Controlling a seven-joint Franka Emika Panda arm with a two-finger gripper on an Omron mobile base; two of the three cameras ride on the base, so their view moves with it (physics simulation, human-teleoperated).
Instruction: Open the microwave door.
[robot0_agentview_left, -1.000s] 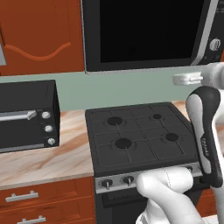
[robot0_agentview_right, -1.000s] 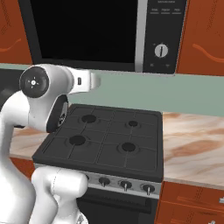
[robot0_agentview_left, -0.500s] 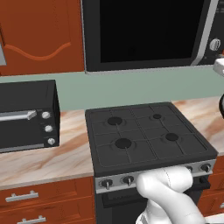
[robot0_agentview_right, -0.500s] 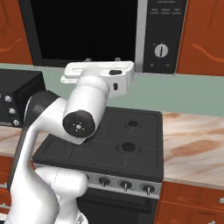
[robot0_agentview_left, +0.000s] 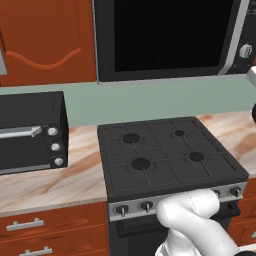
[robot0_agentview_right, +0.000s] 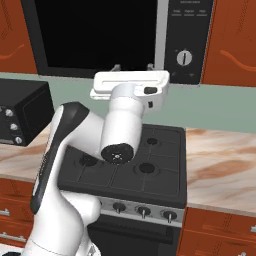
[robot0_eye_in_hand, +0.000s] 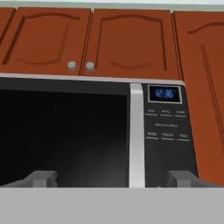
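Note:
The microwave (robot0_agentview_right: 120, 37) hangs above the stove, its door (robot0_agentview_right: 95, 35) a big black glass panel that is closed. A long silver handle bar (robot0_agentview_right: 161, 35) runs down the door's right edge, beside the control strip with its round knob (robot0_agentview_right: 183, 57). My gripper (robot0_agentview_right: 132, 67) is open just below the microwave's lower edge, pointing toward it, with nothing between its fingers. In the hand view the door (robot0_eye_in_hand: 65, 135) and handle bar (robot0_eye_in_hand: 136, 135) lie ahead, and the gripper (robot0_eye_in_hand: 113, 179) has its fingertips (robot0_eye_in_hand: 41, 178) spread wide. In the left base view the door (robot0_agentview_left: 165, 35) also looks closed.
A black four-burner stove (robot0_agentview_left: 165, 155) sits directly below the microwave. A smaller black toaster oven (robot0_agentview_left: 30, 132) stands on the marble counter (robot0_agentview_left: 50, 185) to the left. Red-brown cabinets (robot0_eye_in_hand: 87, 43) hang above and beside the microwave. My arm's white links (robot0_agentview_right: 122, 130) rise over the stove.
The arm has swung from the left side up in front of the microwave. The hand has shifted a little right under the door's lower edge and stays open.

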